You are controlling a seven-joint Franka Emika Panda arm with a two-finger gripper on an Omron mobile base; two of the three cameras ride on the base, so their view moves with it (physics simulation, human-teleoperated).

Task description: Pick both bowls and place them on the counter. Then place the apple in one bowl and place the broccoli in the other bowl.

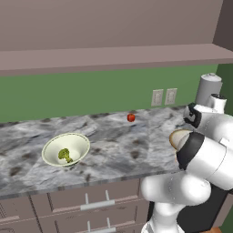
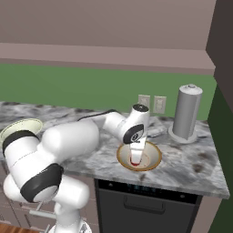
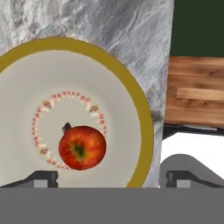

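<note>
Over the tan bowl (image 2: 139, 157) near the front edge of the worktop (image 1: 118, 145), toward its right end, the gripper (image 2: 135, 157) is hanging with its jaws standing wide apart and gripping nothing. Below them the apple (image 3: 82, 147) is sitting loose in the bowl's well, a little off centre inside the ring of red marks. Toward the left end of the worktop the cream-white bowl (image 1: 66, 149) is standing upright with the broccoli (image 1: 64, 155) lying in it. A second small red fruit (image 1: 131, 118) is resting on bare stone near the back edge, well apart from both bowls.

Both bowls are standing on the worktop and each is carrying its item, so the task is looking all but finished; the step in hand appears to be the release of the apple. The next move probably calls only for a straight lift clear of the rim, without nudging the bowl toward the nearby front edge.
</note>
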